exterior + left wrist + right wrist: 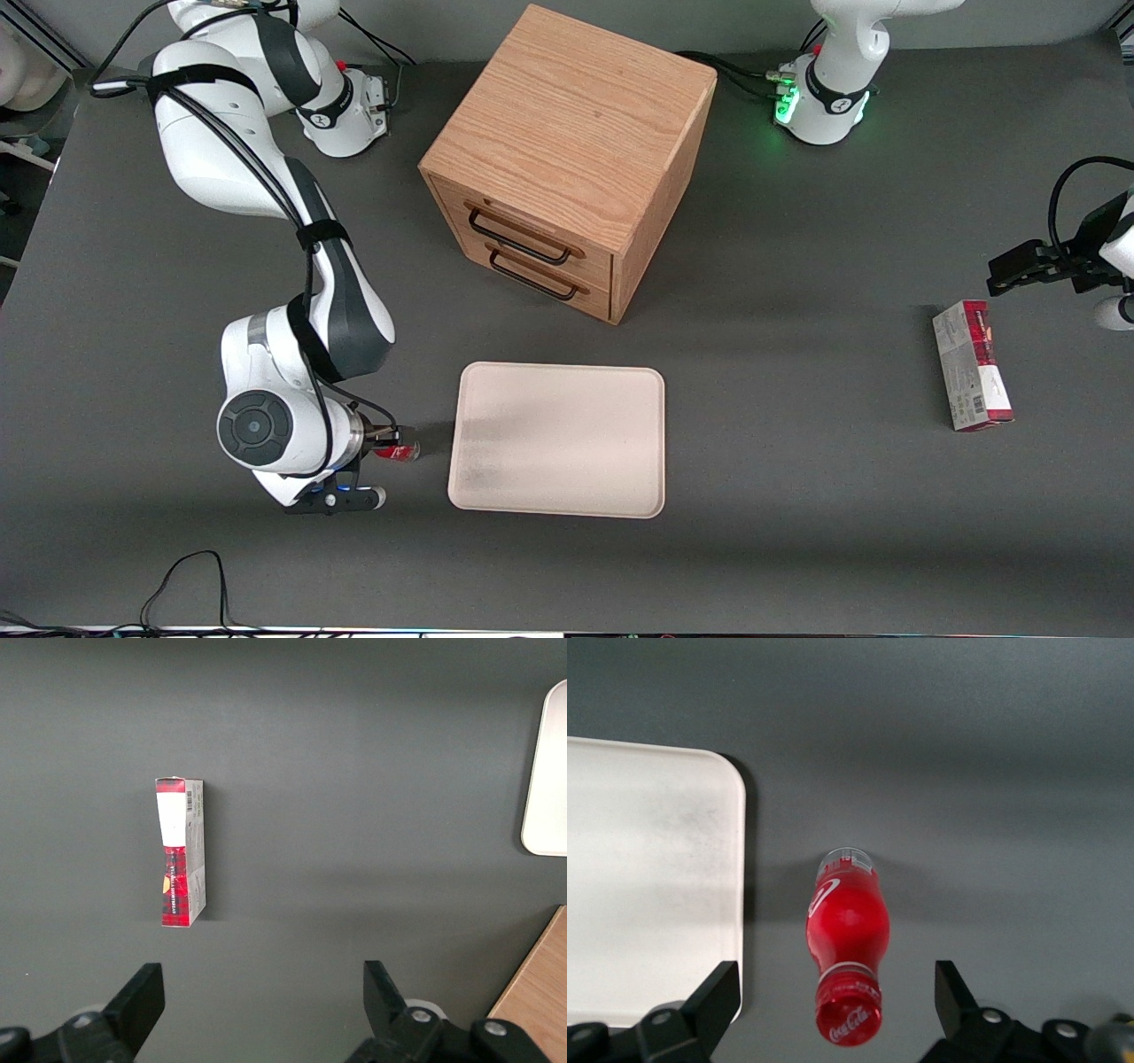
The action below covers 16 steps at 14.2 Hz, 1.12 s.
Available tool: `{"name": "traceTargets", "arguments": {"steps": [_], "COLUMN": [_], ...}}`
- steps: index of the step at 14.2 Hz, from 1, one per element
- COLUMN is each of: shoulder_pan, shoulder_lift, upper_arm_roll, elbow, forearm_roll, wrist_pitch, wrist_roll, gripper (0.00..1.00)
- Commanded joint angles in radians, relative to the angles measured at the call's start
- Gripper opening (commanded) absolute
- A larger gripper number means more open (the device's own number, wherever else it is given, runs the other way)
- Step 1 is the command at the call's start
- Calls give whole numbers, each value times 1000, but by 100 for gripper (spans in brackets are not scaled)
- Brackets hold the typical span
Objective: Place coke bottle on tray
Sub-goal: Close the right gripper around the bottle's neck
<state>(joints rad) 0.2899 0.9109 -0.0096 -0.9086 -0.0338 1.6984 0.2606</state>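
While hovering spread wide above the coke bottle (846,939), gripper (833,1005) holding nothing: approach step. Bottle upright on the table (797,549), just beside the tray (558,439). Next: descend, close on the bottle, lift over the rim.

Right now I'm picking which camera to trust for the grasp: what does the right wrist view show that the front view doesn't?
Only the right wrist view shows the gripper open, fingers either side of the upright coke bottle, not touching it. Only the front and left wrist views show the wooden cabinet and the carton box toward the parked arm's end. Both show the bottle standing on the table beside the tray.
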Motion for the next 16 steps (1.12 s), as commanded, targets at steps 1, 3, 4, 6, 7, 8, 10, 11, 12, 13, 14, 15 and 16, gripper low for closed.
{"name": "traceTargets", "arguments": {"steps": [1,3,4,6,7,8,10,11,12,13,14,15,16], "shoulder_pan": [-9,-9,-9,-8,-8,-8,-8,-9,-9,-9,-9,-9,-9], "shoulder_lift": [8,8,8,8,3,3,2,2,2,0,0,-1,0], "upper_arm_roll": [2,2,2,2,2,2,2,2,0,0,0,0,0], "elbow": [24,24,24,16,8,8,5,4,4,4,4,4,4], "forearm_roll": [-2,2,3,8,8,8,11,23,35,37,37,37,37], "wrist_pitch": [-28,-31,-31,-31,-31,-31,-32,-32,-31,-31,-31,-32,-32], "wrist_roll": [-27,-27,-27,-27,-27,-27,-26,-26,-26,-26,-26,-24,-24], "gripper": [85,63,58,56,44,25,0,0,0,0,0,0,0]}}
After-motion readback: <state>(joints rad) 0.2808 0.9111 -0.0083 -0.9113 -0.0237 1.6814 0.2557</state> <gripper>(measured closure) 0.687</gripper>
